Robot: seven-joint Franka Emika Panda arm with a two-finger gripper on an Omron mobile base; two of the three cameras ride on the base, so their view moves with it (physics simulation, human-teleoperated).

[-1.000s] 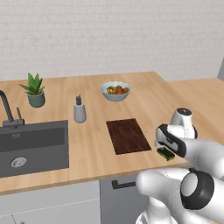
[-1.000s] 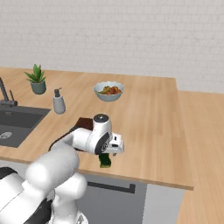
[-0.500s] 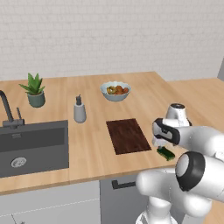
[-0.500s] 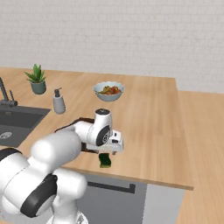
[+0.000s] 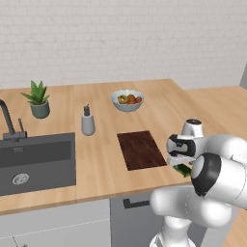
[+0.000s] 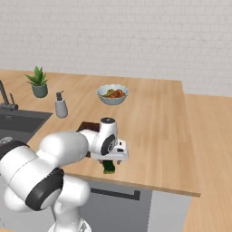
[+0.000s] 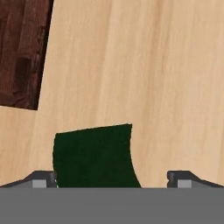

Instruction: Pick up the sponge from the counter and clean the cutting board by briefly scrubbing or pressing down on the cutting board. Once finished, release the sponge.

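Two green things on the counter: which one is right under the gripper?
The sponge, flat and dark green beside the cutting board; the potted plant stands far off by the sink.

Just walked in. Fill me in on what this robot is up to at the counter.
The arm has its gripper open just above the sponge, which lies on the counter near the front edge, beside the cutting board. The jaws straddle the sponge but have not closed. Nothing is held, and the board has not been scrubbed.
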